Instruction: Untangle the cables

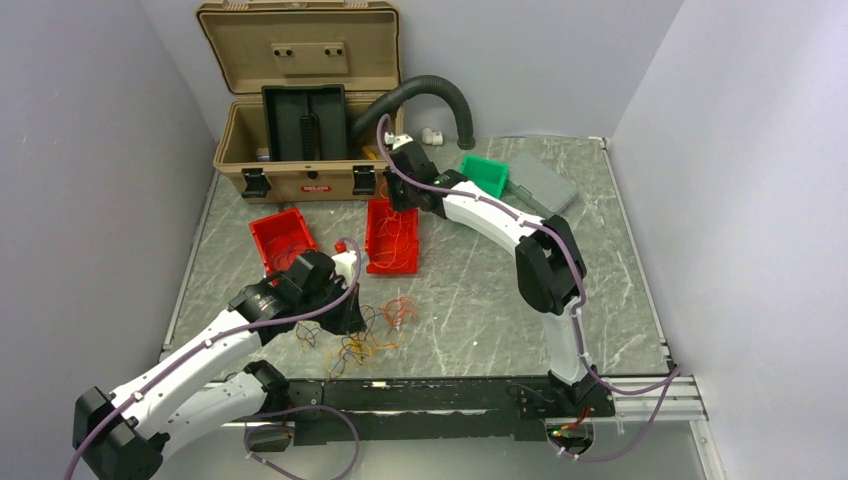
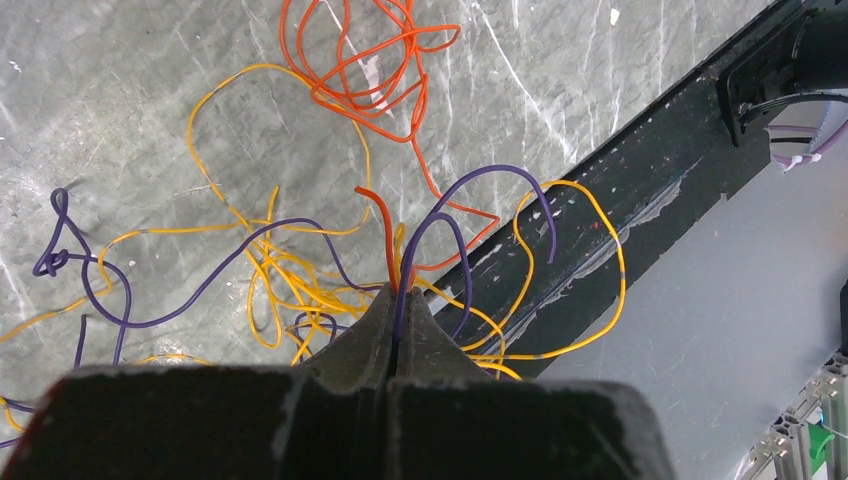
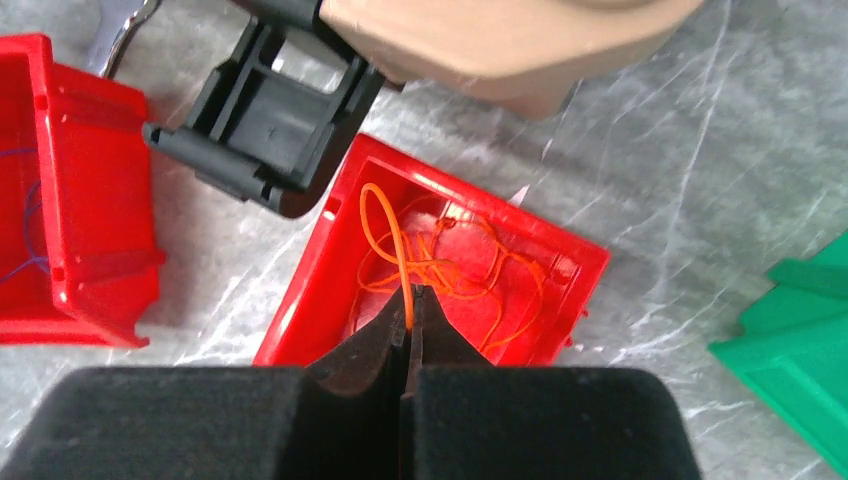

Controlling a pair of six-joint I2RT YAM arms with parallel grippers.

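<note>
A tangle of thin orange, yellow, red and dark purple cables (image 1: 362, 335) lies on the table near the front edge. My left gripper (image 2: 397, 292) is shut on a purple cable (image 2: 420, 235), with a red one beside it, above the yellow loops (image 2: 290, 285) and an orange bunch (image 2: 365, 70). My right gripper (image 3: 413, 293) is shut on an orange cable (image 3: 392, 235) over a red bin (image 3: 330, 270) that holds several orange cables. In the top view the right gripper (image 1: 402, 195) is above the middle red bin (image 1: 377, 212).
A second red bin (image 1: 262, 232) stands left of the first; it also shows in the right wrist view (image 3: 75, 190). A tan toolbox (image 1: 300, 110) with a black latch (image 3: 260, 115) and a black ribbed hose (image 1: 430, 92) are at the back. A green bin (image 1: 487, 172) and a grey lid (image 1: 545, 185) lie back right. A black rail (image 2: 620, 200) runs along the table front.
</note>
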